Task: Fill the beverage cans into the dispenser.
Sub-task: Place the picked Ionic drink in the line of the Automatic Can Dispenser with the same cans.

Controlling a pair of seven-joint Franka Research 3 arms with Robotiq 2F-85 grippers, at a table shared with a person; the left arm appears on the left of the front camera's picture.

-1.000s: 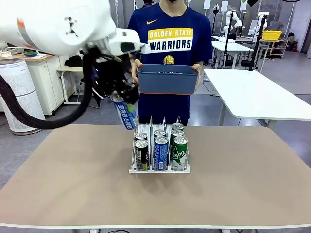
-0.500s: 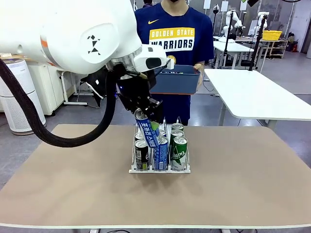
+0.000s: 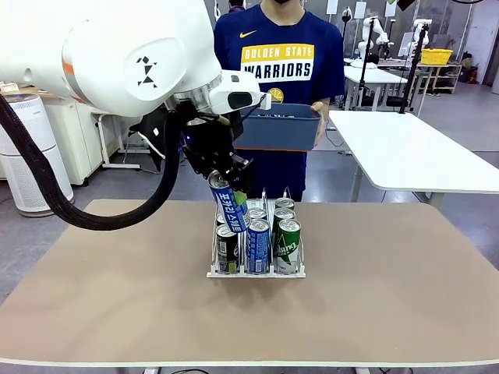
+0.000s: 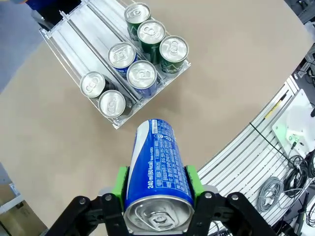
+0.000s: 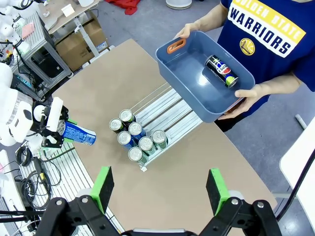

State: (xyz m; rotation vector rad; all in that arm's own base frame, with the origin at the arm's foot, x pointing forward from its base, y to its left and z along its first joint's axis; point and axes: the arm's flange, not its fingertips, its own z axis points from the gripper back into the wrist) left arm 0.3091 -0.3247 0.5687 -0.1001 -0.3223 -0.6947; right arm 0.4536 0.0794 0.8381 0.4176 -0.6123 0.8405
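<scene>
7 cans stand at the rack's near end (3 green, 2 blue, 2 black). The left claw grips a blue can above it. The right claw gapes empty. 1 black can lies in the far tub.

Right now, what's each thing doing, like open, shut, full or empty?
Left hand: shut on the blue can.
Blue can: tilted, held in the air.
Right hand: open, empty.
Rack: partly full, seven cans upright at one end.
Tub: held up by the person, one black can lying inside.
</scene>
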